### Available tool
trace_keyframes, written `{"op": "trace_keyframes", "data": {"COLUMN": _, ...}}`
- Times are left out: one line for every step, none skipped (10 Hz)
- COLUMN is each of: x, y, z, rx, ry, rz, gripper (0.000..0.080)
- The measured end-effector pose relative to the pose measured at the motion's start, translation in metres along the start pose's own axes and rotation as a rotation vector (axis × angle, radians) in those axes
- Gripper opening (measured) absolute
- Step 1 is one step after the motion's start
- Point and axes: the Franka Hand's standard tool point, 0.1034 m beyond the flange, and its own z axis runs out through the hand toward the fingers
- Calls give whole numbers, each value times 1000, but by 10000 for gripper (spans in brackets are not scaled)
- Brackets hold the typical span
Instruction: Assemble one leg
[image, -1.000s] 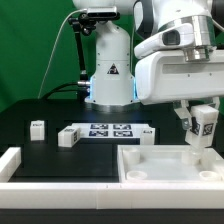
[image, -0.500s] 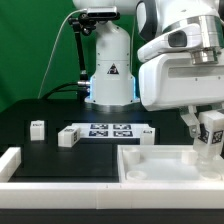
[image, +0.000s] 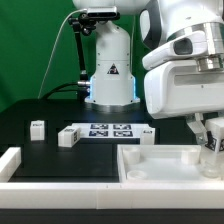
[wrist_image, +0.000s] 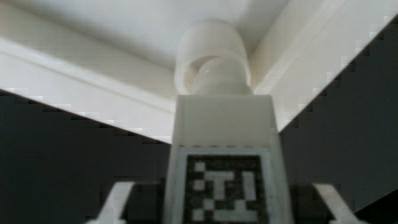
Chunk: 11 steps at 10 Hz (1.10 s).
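Observation:
My gripper (image: 209, 136) is shut on a leg (image: 212, 146), a small white peg with a black-and-white tag, and holds it upright over the near right corner of the large white panel (image: 160, 168). The leg's lower end is at or just above the panel's corner recess. I cannot tell if it touches. In the wrist view the leg (wrist_image: 222, 110) fills the middle with its tag facing the camera. My gripper (wrist_image: 222, 205) has its fingers (wrist_image: 121, 200) on either side of it. The panel's raised rim (wrist_image: 71, 85) runs behind it.
Three more white legs stand on the black table: one at the exterior view's left (image: 37, 127), one beside the marker board (image: 68, 136), one at its other end (image: 146, 133). The marker board (image: 108, 130) lies mid-table. A white wall (image: 10, 160) edges the front left.
My gripper has moved toward the exterior view's right and down with the leg, bringing it to the panel's near right corner.

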Motion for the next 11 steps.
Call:
{"op": "trace_keyframes", "data": {"x": -3, "y": 0, "z": 3, "rx": 3, "ry": -6, "rz": -4, "gripper": 291}}
{"op": "trace_keyframes", "data": {"x": -5, "y": 0, "z": 5, "rx": 3, "ry": -9, "rz": -4, "gripper": 291}}
{"op": "trace_keyframes", "data": {"x": -7, "y": 0, "z": 7, "rx": 4, "ry": -13, "rz": -3, "gripper": 291}}
{"op": "trace_keyframes", "data": {"x": -7, "y": 0, "z": 7, "rx": 2, "ry": -7, "rz": -3, "gripper": 291}}
{"op": "trace_keyframes", "data": {"x": -8, "y": 0, "z": 8, "rx": -4, "ry": 11, "rz": -2, "gripper": 291}}
{"op": "trace_keyframes", "data": {"x": -8, "y": -1, "z": 9, "rx": -11, "ry": 33, "rz": -2, "gripper": 291}}
{"op": "trace_keyframes", "data": {"x": -8, "y": -2, "z": 9, "rx": -22, "ry": 72, "rz": -1, "gripper": 291}}
{"op": "trace_keyframes", "data": {"x": -9, "y": -2, "z": 9, "rx": -26, "ry": 82, "rz": -1, "gripper": 291}}
{"op": "trace_keyframes", "data": {"x": -9, "y": -2, "z": 9, "rx": -26, "ry": 83, "rz": -1, "gripper": 291}}
{"op": "trace_keyframes", "data": {"x": -9, "y": -2, "z": 9, "rx": -26, "ry": 83, "rz": -1, "gripper": 291}}
{"op": "trace_keyframes", "data": {"x": -9, "y": -2, "z": 9, "rx": -26, "ry": 83, "rz": -1, "gripper": 473}}
